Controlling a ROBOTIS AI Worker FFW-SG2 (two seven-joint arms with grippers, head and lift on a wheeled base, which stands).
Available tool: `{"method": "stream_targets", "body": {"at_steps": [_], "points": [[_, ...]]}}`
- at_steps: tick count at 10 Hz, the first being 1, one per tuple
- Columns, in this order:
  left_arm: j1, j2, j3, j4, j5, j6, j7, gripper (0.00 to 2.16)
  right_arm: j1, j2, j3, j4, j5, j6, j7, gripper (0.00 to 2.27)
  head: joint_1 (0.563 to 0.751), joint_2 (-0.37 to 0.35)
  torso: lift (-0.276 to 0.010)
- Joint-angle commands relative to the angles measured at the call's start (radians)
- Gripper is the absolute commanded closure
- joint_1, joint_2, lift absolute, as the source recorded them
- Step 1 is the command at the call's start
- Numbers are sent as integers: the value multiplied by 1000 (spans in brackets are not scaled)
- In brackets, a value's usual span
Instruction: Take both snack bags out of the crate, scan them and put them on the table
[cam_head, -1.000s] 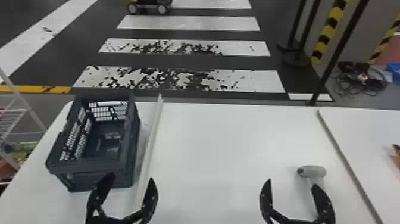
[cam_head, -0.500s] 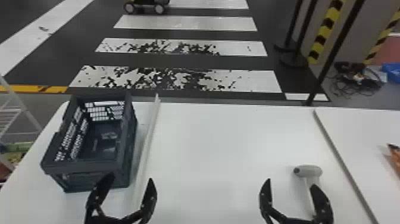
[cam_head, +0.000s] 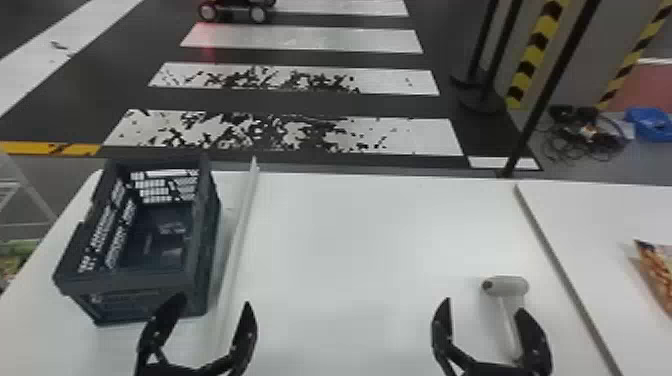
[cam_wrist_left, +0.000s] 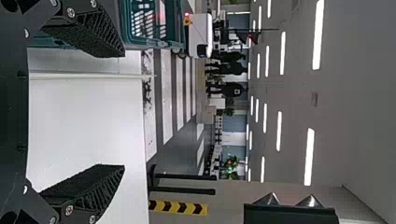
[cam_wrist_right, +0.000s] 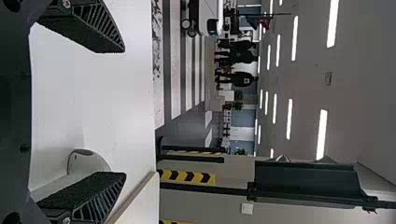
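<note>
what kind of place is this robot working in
Probably a large indoor hall or demo space: black floor with white crosswalk stripes, yellow-and-black hazard tape and long white ceiling lights.

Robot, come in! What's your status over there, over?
Black left gripper, black right gripper: jaws open, empty. Orange-brown snack bag on right-hand white table. Grey T-shaped scanner near right gripper, possible obstacle.

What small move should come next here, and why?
Probably look slightly right: a snack bag lies on the right-hand table, cut off by the head view's edge, while the left pincer and right pincer stand open.
</note>
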Motion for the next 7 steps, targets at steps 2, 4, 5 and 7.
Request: {"method": "stream_targets", "body": {"at_steps": [2, 4, 5, 7], "points": [[-3, 2, -3, 0, 0, 10, 0, 154, -3, -2, -3, 0, -6, 16, 0, 49, 695, -33, -94], [-8, 2, -3, 0, 0, 13, 0, 154, -3, -2, -3, 0, -6, 16, 0, 49, 695, -35, -94], [-8, 2, -3, 0, 1, 13, 0, 154, -4, 0, -3, 2, -6, 16, 0, 49, 695, -35, -94], [-11, 2, -3, 3, 1, 16, 0, 154, -3, 0, -1, 3, -6, 16, 0, 49, 695, -35, -94]]}}
